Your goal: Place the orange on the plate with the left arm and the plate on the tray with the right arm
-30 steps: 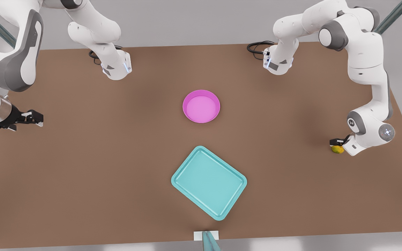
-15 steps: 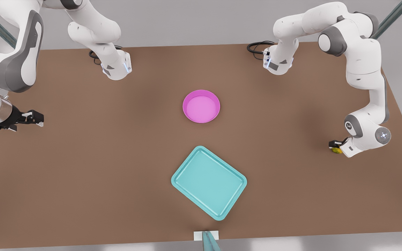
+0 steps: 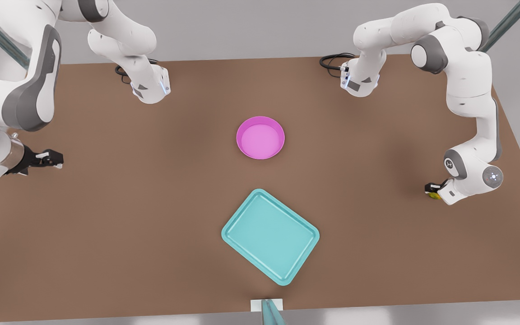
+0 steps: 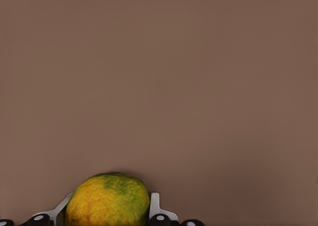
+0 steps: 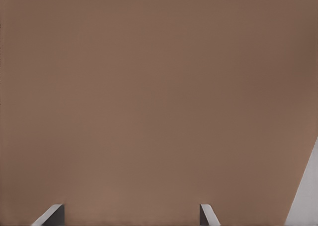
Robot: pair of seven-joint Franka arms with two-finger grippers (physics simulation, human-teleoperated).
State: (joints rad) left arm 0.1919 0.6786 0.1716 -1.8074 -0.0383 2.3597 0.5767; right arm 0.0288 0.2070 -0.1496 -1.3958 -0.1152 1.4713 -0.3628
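The orange [image 4: 108, 200], lumpy yellow-orange w/ green patches, sits on the brown table [image 3: 151, 203] at the front view's right edge, mostly hidden there behind the left hand [image 3: 432, 190]. The fingers [image 4: 154, 206] stand on both sides of the fruit; whether they press it I cannot tell. The right hand [image 3: 54, 159], fingers spread, hovers at the front view's left edge; pink plate [image 3: 260, 137] is at center, turquoise tray [image 3: 270, 236] below it.

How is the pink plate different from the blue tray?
The plate is round and magenta-pink; the tray is a turquoise rectangle with rounded corners. The plate is smaller than the tray. The plate sits at the table's middle, while the tray lies nearer the camera in the front view, turned at an angle. Both have a raised rim, hold nothing and rest flat on the brown table, apart from each other.
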